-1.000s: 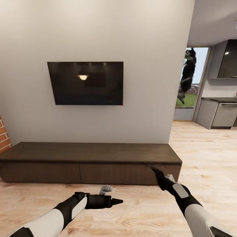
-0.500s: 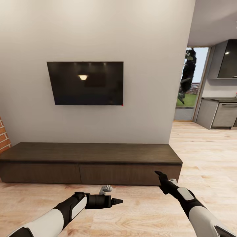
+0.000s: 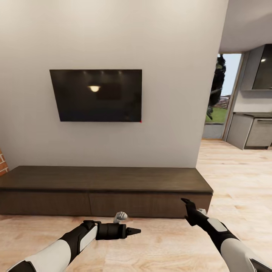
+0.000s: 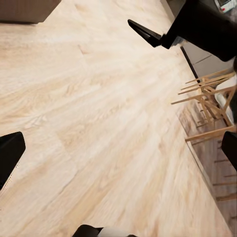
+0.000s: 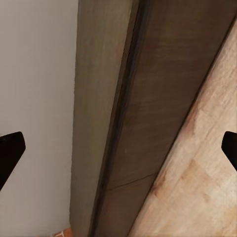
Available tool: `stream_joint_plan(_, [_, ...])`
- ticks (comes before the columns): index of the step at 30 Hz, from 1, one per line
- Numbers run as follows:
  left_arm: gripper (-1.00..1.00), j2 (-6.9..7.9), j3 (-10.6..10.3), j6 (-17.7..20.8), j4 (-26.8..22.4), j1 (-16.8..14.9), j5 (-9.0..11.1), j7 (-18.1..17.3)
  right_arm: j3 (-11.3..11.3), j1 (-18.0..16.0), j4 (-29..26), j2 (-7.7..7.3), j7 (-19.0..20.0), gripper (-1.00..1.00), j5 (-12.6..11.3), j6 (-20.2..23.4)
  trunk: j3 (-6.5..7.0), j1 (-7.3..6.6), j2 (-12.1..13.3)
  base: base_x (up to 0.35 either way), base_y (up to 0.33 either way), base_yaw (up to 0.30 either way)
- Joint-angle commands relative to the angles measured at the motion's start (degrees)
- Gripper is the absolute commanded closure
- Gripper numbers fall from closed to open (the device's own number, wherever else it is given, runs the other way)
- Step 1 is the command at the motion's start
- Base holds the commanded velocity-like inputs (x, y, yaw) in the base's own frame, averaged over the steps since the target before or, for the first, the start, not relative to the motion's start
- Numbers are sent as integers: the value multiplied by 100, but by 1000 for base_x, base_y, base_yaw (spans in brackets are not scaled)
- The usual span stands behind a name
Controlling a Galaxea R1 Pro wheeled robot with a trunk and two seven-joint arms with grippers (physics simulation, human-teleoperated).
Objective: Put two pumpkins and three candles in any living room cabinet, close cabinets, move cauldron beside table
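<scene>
Dark wood cabinet point(image 3: 105, 189) sat closed at twelve o'clock; both the left gripper point(image 3: 133, 231) and the right gripper point(image 3: 186, 201) spread wide, empty.

Head camera faces the wall-mounted television point(image 3: 96, 95) above the cabinet point(image 3: 105, 179); right wrist camera views that cabinet point(image 5: 148, 98) close, left wrist camera the floor point(image 4: 98, 128).

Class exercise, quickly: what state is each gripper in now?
Left gripper: open, empty.
Right gripper: open, empty, near the cabinet.
</scene>
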Motion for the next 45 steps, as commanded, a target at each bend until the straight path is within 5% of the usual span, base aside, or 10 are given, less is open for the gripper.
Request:
stream_joint_plan(1, [-100,11,-32,50,-5,-5,59,-22,-34,-3,6,-3,9,-100,-13,31,-6,3,-3,323,0,0])
stream_joint_plan(9, [-100,32,-36,42,-21,-5,55,-107,-41,8,40,-28,104,-100,-62,38,-6,3,-3,283,0,0])
stream_joint_plan(14, [-100,33,-36,46,-26,-5,53,-119,-43,146,49,-133,805,-100,-200,89,-6,3,-3,57,0,0])
stream_joint_plan(18, [-100,34,-36,48,-30,-5,50,-121,-44,187,99,-171,981,-100,-352,98,-6,3,-3,58,4,0])
stream_joint_plan(37, [-100,42,-37,-104,-31,3,49,-178,-43,204,254,-261,1117,-100,-433,102,-6,3,-3,208,4,0])
stream_joint_plan(45, [-100,42,-36,-95,-30,4,49,-191,-43,302,254,-363,1117,-100,-664,102,-6,3,-3,62,0,0])
